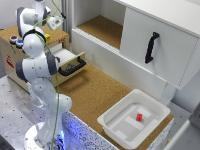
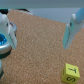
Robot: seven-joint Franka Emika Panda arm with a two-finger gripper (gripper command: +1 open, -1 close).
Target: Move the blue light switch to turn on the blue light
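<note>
Yellow block (image 2: pixel 70 73) w/ "T" (black print) below gripper (image 2: pixel 37 31), fingers spread, holding nothing.

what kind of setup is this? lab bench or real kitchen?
Likely a lab mock-up rather than a real kitchen: a Panda arm on a metal base, a cork-topped counter with white cabinets, and a small wooden drawer box carrying coloured buttons.

White Panda arm (image 1: pixel 40 75) rose upright from base, elbow folded, wrist reached toward exterior view's upper left, gripper (image 2: pixel 40 31) w/ fingers (image 2: pixel 73 31) spread wide apart, holding nothing.
</note>
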